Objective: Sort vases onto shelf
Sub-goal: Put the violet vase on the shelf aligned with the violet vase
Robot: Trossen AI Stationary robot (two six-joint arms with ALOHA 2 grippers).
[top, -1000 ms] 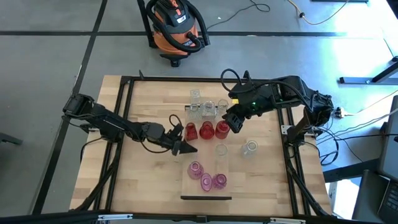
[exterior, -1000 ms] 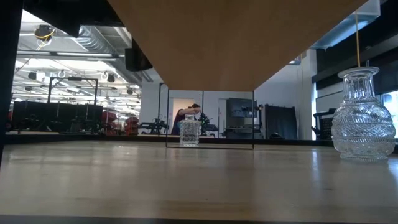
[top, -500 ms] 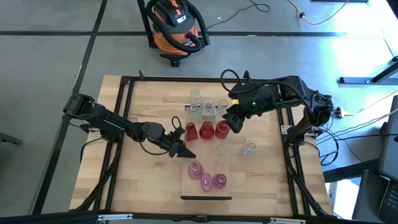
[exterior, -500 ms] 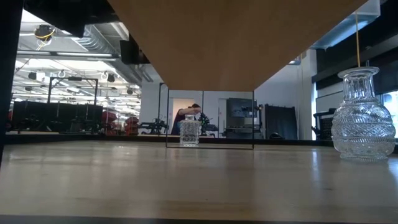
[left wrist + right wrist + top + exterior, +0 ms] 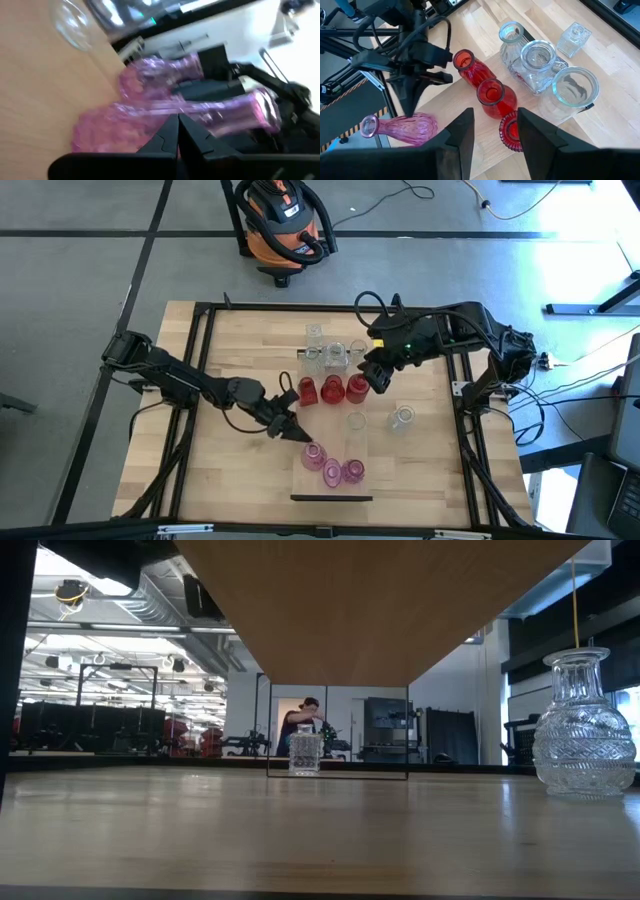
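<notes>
Just off the shelf's [image 5: 332,442] left edge, my left fingers [image 5: 298,433] are pressed fully together with nothing between them, their tips almost against the nearest pink vase [image 5: 314,452]. From my left wrist that vase [image 5: 150,112] fills the space right ahead of the closed tips, with a second pink vase [image 5: 160,75] just past it. All three pink vases stand in a cluster on the shelf's near half, the other two [image 5: 341,472] beside each other toward its dark end strip [image 5: 331,497].

Over the shelf's far half, my right fingers [image 5: 378,376] hang roughly half open high above the third red vase [image 5: 509,132], with nothing held between them. Two more red vases [image 5: 482,82] stand in a row beside it. Several clear vases [image 5: 540,65] crowd the shelf's far end. One clear vase [image 5: 402,417] stands off the shelf to its right, on the counter [image 5: 230,360]; another [image 5: 356,423] is mid-shelf.
</notes>
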